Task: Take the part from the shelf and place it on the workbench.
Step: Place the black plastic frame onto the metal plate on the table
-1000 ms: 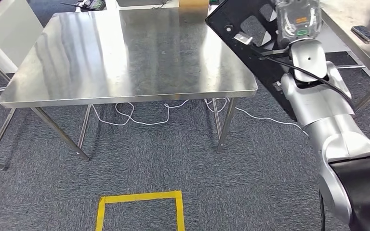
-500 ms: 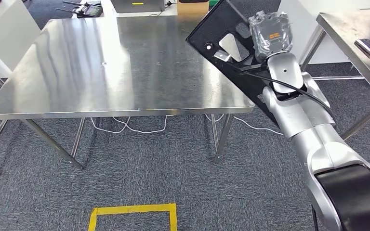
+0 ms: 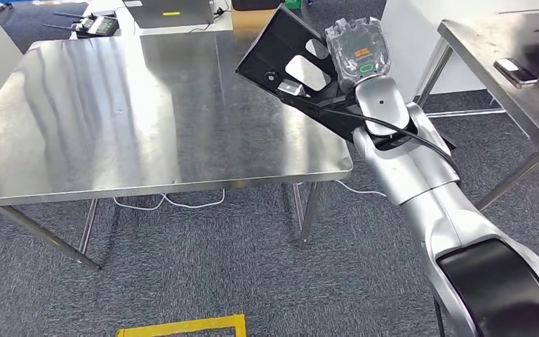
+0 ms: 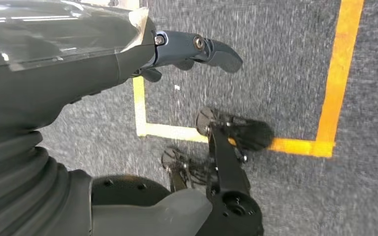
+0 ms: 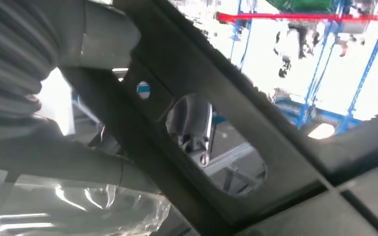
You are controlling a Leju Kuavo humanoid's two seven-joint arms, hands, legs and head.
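The right hand [image 3: 356,53] grips a flat black panel with cut-outs [image 3: 291,64], tilted above the steel table [image 3: 133,112]. The left hand [image 4: 128,64] hangs over grey carpet [image 4: 285,73], its dark fingers [image 4: 211,49] loosely apart, holding nothing.

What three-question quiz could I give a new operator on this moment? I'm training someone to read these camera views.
1. True or false: the black part already lies flat on the workbench.
2. Which hand holds the black part? A) left hand B) right hand C) a person's hand
3. Fill in: the left wrist view shows the left hand above grey carpet marked with ____ tape.

Key:
1. False: the right hand holds it tilted, above the workbench's far right corner.
2. B
3. yellow
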